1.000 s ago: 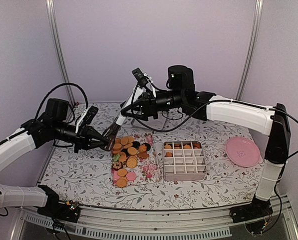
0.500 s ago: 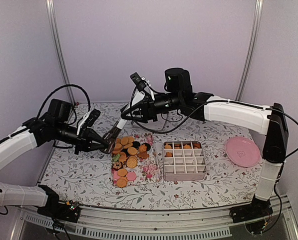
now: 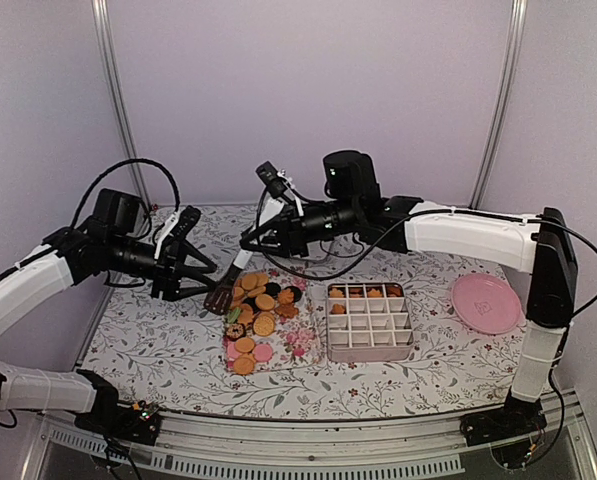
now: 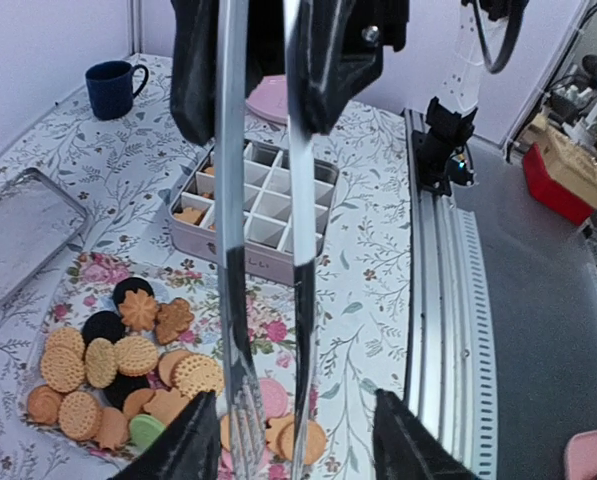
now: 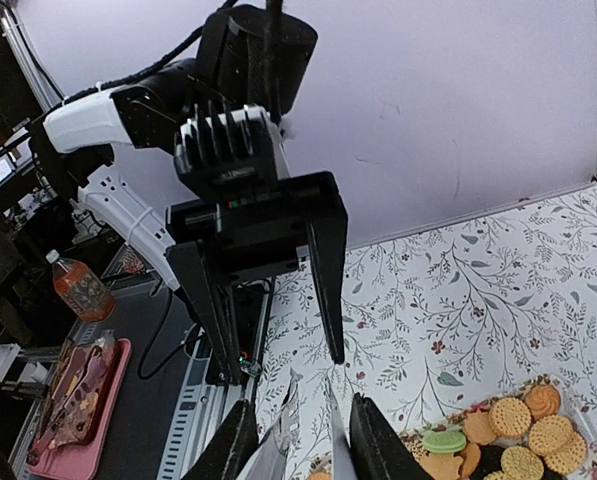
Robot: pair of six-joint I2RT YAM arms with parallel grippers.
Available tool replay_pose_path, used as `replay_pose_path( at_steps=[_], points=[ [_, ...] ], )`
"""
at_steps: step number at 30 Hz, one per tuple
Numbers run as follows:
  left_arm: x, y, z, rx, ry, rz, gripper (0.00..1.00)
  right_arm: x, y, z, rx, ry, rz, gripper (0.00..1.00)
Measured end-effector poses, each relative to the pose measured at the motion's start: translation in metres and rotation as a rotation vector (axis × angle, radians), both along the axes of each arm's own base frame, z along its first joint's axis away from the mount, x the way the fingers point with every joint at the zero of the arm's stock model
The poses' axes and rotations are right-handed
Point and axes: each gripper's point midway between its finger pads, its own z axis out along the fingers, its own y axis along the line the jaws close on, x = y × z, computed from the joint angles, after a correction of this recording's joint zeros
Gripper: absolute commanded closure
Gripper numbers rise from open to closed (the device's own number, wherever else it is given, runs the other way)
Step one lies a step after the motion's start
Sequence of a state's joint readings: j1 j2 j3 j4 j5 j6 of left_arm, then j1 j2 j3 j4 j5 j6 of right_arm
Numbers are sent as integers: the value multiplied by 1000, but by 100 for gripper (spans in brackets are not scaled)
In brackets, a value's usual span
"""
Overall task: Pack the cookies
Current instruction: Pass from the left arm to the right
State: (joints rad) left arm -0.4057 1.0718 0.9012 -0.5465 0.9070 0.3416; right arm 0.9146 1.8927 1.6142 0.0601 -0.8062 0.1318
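The cookies (image 3: 259, 303) lie heaped on a floral tray (image 3: 300, 346); mostly golden, with some dark, pink and one green (image 4: 128, 372). Metal tongs (image 3: 235, 266) slant down over the tray's left end, their tips near the top-left cookies. My right gripper (image 3: 255, 238) is part closed on the tongs' upper part; in its wrist view the two tong arms (image 5: 290, 432) run between its fingers. My left gripper (image 3: 205, 272) stands open just left of the tong tips. In the left wrist view both tong arms (image 4: 231, 300) pass between its spread fingers (image 4: 194, 440) without touching them.
A grey gridded box (image 3: 370, 321) stands right of the tray, with a few cookies in its back cells. A pink plate (image 3: 486, 303) lies at the far right. A dark mug (image 4: 108, 88) and a metal tray (image 4: 23, 230) sit behind.
My left gripper has let go of the tong tips and opened. The right gripper has shifted a little down and its jaws have narrowed on the tongs.
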Motion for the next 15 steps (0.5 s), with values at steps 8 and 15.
replay_pose_path(
  at_steps=[8, 15],
  points=[
    [32, 25, -17, 61, 66, 120, 12, 14, -4, -32, -58, -1, -131, 71],
    [74, 77, -45, 122, 197, 315, 11, 28, -5, -37, -58, -82, -280, 72]
  ],
)
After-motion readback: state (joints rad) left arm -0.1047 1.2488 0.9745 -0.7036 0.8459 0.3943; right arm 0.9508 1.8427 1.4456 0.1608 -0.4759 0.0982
